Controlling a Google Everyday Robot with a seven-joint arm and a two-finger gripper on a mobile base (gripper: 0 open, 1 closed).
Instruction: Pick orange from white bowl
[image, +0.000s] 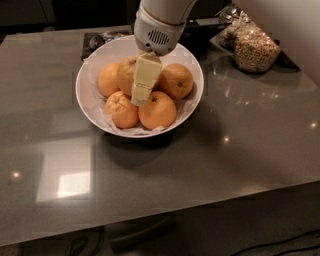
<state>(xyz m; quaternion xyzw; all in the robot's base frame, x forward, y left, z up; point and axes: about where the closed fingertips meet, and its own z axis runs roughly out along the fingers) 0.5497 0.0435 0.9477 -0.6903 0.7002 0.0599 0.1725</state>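
Note:
The white bowl stands on the grey table at the back middle, lined with crinkled paper and holding several oranges. The largest, paler, bumpy orange sits in the middle at the back, partly hidden by my gripper. My gripper comes down from above, its cream-coloured end still above the oranges. Two more oranges lie at the left and front left.
A clear bag of cereal stands at the back right. A dark tray with small items lies behind the bowl. The table's front edge runs across the bottom, with cables on the floor below.

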